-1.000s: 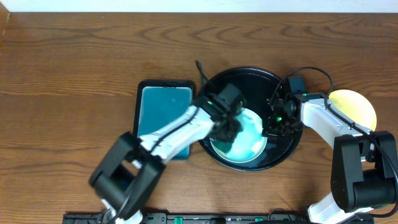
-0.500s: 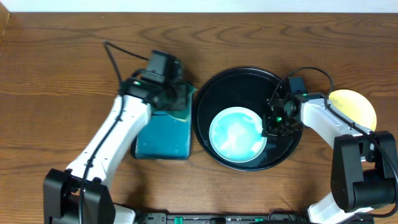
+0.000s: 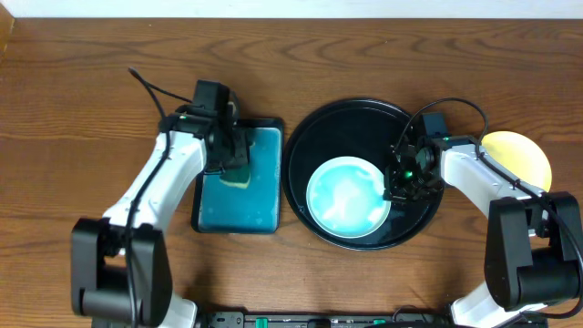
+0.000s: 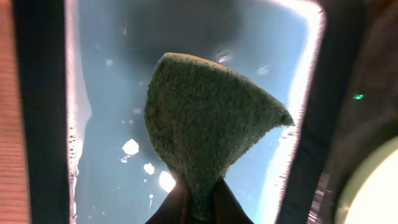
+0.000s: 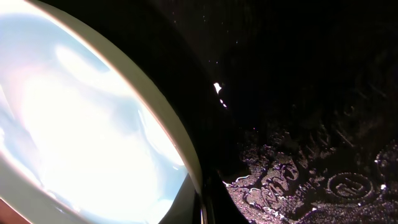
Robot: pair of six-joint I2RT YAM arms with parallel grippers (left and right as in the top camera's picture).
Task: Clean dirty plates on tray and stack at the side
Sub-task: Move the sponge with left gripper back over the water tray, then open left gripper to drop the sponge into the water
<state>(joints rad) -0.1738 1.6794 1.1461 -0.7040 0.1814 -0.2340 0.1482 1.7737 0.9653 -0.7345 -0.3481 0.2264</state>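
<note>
Left gripper point(image 4: 199, 208) clamps the green sponge point(image 4: 205, 130) over the teal tray point(image 3: 228, 208); right gripper point(image 3: 397, 187) pinches the mint-blue plate point(image 3: 346, 200) by its right rim, in the black tray point(image 3: 314, 132).

The left arm point(image 3: 159, 187) reaches forward with its elbow bent outward. Its left tool point(image 3: 235, 169) points down, jaws pinched on a green sponge point(image 4: 205, 124) that juts ahead of the fingertips. The right arm point(image 3: 483, 173) folds inward with the right tool point(image 3: 398, 187) held low, jaws nipped on the rim of the plate point(image 3: 346, 196) at its left.

Bare table point(image 3: 383, 55) beyond tray point(image 3: 346, 128) (far side)
</note>
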